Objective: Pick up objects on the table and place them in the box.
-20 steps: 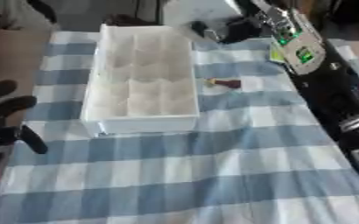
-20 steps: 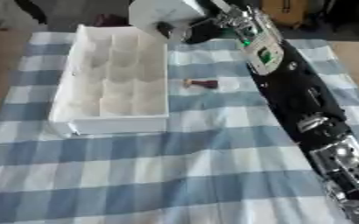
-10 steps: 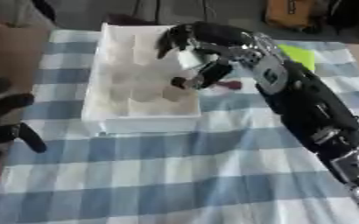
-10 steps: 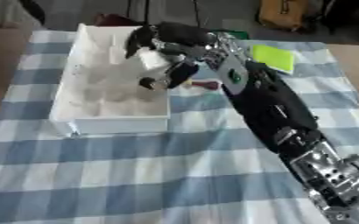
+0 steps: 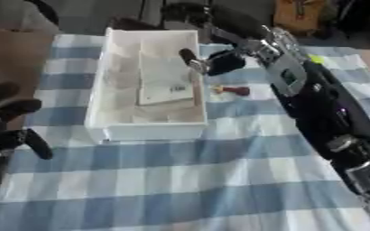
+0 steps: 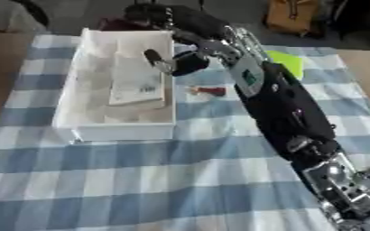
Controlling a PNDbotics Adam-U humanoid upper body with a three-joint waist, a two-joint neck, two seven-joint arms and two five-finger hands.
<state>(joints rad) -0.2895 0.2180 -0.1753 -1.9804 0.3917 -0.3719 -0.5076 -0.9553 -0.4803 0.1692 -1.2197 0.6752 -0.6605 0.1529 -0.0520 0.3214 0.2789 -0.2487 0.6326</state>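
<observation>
Box: white box (image 5: 147, 131) on the left half of the surface, long side running near to far, front wall nearest the camera; its inside looks pale and blurred.
Surface: covered in a blue and white checked cloth (image 5: 180, 180); the box sits on it, left of centre.
Right arm: black with silver joints, comes in from the lower right and stretches diagonally up to the far end of the box.
Right hand: right hand (image 6: 172, 61) hangs over the far right edge of the box, one dark finger pointing down toward the inside; whether the fingers are spread or curled cannot be told through the blur.
Left hand: left hand (image 5: 6, 122) shows only in the left eye view, at the left edge beside the box, dark fingers relaxed and spread, holding nothing.
Flat item in box: white flat sheet-like piece (image 5: 164, 83) lies inside the box, toward its right wall, with a small dark mark near its lower end.
Green item: yellow-green flat thing (image 6: 287, 61) lies right of the arm, clearer in the right eye view.
Small object: small reddish-brown piece (image 5: 234, 90) lies on the cloth just right of the box, apart from the hand.
</observation>
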